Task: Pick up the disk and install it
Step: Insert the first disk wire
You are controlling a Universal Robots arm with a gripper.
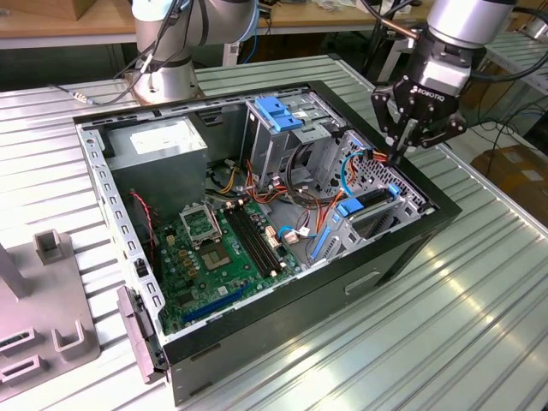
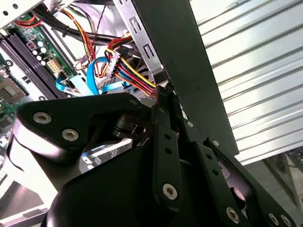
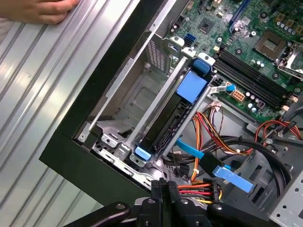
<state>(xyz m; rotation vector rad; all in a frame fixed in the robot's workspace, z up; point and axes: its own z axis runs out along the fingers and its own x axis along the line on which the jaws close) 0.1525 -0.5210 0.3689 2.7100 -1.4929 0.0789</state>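
Observation:
The disk (image 3: 166,124) stands on edge in the drive bay at the corner of the open computer case (image 1: 402,248), dark between its blue carrier rails, with a blue tab on top. In the exterior view the disk (image 1: 372,200) sits in the bay at the case's right side. My gripper (image 1: 401,156) hangs just above and behind it, fingers nearly shut, their tips holding the coloured power cables (image 3: 204,191). In both wrist views the fingers (image 3: 163,189) (image 2: 163,118) sit by the case wall, holding those cables.
A person's hand (image 3: 40,10) rests on the ribbed metal table beside the case. Inside the case are the motherboard (image 1: 214,248), a grey power supply box (image 1: 158,141) and a drive cage with a blue latch (image 1: 278,111). A grey fixture (image 1: 43,291) stands at the exterior view's left.

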